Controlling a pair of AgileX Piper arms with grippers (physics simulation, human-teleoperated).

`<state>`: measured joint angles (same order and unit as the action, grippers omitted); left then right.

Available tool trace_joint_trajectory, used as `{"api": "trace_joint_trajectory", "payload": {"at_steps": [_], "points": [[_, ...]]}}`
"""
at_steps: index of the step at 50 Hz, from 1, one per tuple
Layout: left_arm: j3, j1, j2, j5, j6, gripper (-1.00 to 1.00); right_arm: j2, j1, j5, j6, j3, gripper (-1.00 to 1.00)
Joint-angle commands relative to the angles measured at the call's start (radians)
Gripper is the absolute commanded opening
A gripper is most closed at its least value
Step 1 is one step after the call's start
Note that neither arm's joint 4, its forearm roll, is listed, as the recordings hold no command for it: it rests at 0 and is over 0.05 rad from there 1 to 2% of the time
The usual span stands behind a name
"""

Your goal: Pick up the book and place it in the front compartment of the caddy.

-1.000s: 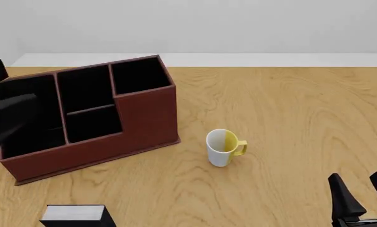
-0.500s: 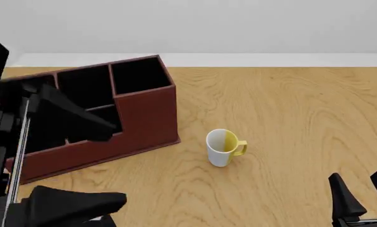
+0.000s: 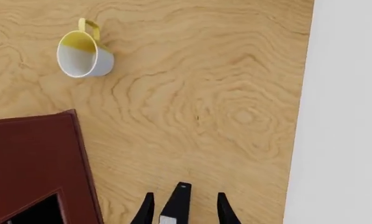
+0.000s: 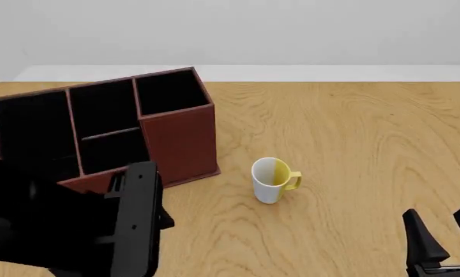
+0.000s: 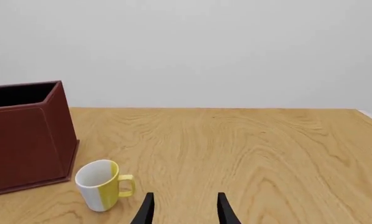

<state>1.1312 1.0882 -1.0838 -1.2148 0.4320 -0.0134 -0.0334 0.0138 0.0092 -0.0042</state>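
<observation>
At the lower left of the front view the left arm's dark bulk hid its gripper; in its wrist view the left gripper (image 3: 182, 211) had its fingers open over one book (image 3: 176, 205). At lower right, the right gripper (image 4: 442, 242) had its fingers apart, empty. Mid-frame stood one mug (image 4: 272, 179) on the bench (image 4: 353, 133). Upper left sat one caddy (image 4: 176, 133), four sections.
</observation>
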Motion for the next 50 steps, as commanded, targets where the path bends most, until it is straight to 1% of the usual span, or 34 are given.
{"api": "trace_joint_trajectory", "payload": {"at_steps": [1, 2, 3, 5, 7, 8, 12, 17, 22, 26, 30, 33, 37, 41, 45, 49, 50], "points": [[-0.1, -0.154, -0.003, -0.005, 0.2, 1.0, -0.012, 0.0, 0.012, 0.003, -0.002, 1.0], [-0.109, -0.156, -0.001, -0.005, 0.211, 1.0, -0.012, -0.001, 0.013, 0.004, -0.002, 1.0], [-0.1, -0.205, 0.001, -0.005, 0.251, 1.0, -0.014, -0.001, 0.014, 0.003, -0.002, 1.0], [-0.114, -0.193, 0.0, -0.005, 0.239, 1.0, -0.014, -0.001, 0.014, 0.004, -0.002, 1.0], [-0.136, -0.228, 0.005, -0.005, 0.276, 1.0, -0.014, -0.001, 0.014, 0.004, -0.003, 1.0], [-0.158, -0.265, 0.011, -0.005, 0.32, 1.0, -0.015, 0.0, 0.015, 0.005, -0.003, 1.0], [-0.157, -0.295, 0.014, -0.005, 0.35, 1.0, -0.012, -0.001, 0.012, 0.005, -0.003, 1.0], [-0.165, -0.291, 0.016, -0.005, 0.346, 1.0, -0.006, -0.001, 0.006, 0.007, -0.004, 1.0], [-0.185, -0.245, 0.018, -0.005, 0.293, 1.0, -0.004, 0.0, 0.004, 0.008, -0.004, 1.0], [-0.215, -0.228, 0.02, -0.005, 0.268, 1.0, -0.007, 0.001, 0.007, 0.009, -0.003, 1.0], [-0.24, -0.242, 0.027, -0.005, 0.277, 1.0, -0.004, 0.001, 0.004, 0.009, -0.003, 1.0], [-0.261, -0.239, 0.03, -0.005, 0.266, 1.0, 0.004, 0.001, -0.004, 0.008, -0.002, 1.0], [-0.29, -0.248, 0.038, -0.005, 0.27, 1.0, 0.009, 0.003, -0.008, 0.008, -0.002, 1.0], [-0.322, -0.274, 0.045, -0.005, 0.293, 1.0, 0.01, 0.004, -0.009, 0.008, -0.001, 1.0], [-0.337, -0.265, 0.048, -0.005, 0.283, 1.0, 0.01, 0.005, -0.009, 0.008, -0.001, 1.0], [-0.349, -0.322, 0.055, -0.005, 0.343, 1.0, 0.009, 0.007, -0.008, 0.008, 0.0, 1.0], [-0.352, -0.356, 0.058, -0.005, 0.376, 1.0, 0.01, 0.008, -0.009, 0.008, 0.0, 1.0]]}}
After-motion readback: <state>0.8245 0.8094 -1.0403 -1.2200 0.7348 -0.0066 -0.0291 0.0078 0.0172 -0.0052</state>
